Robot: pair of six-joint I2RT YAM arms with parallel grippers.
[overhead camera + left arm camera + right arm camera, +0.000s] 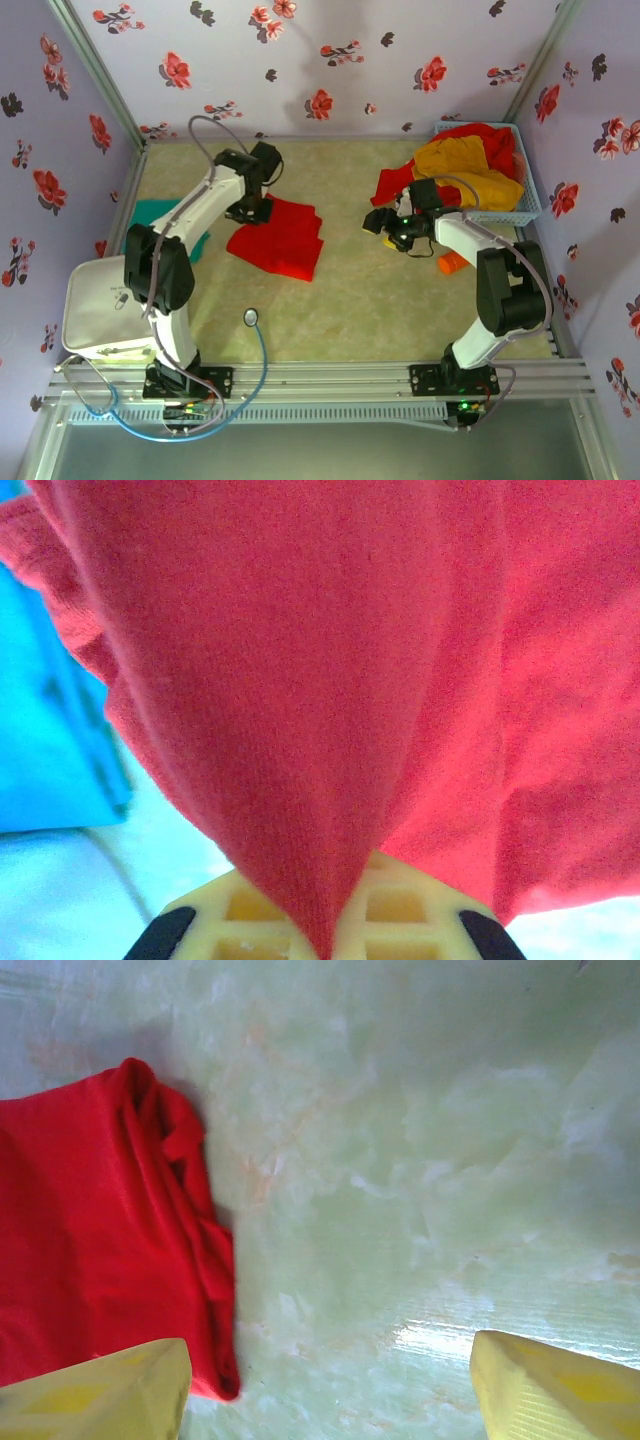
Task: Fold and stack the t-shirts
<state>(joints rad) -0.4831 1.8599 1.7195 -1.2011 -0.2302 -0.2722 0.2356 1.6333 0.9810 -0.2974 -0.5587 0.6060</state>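
Though full, basket (533,190) clear of red t-shirt (285,243).

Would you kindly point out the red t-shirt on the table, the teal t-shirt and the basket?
red t-shirt (285,245), top view, middle
teal t-shirt (155,213), top view, visible corner
basket (530,185), top view, right wall

A pale green, marbled table (370,300) covers the floor of the cell, its glossy surface catching a bright patch of light (440,1335). A pale blue mesh basket (505,215) stands in the far right corner. A white, boxy container (100,305) sits at the near left edge. A small orange object (452,263) lies right of centre. Lavender walls (350,60) printed with red and dark flowers close the left, far and right sides. Aluminium rails (330,378) run along the near edge.
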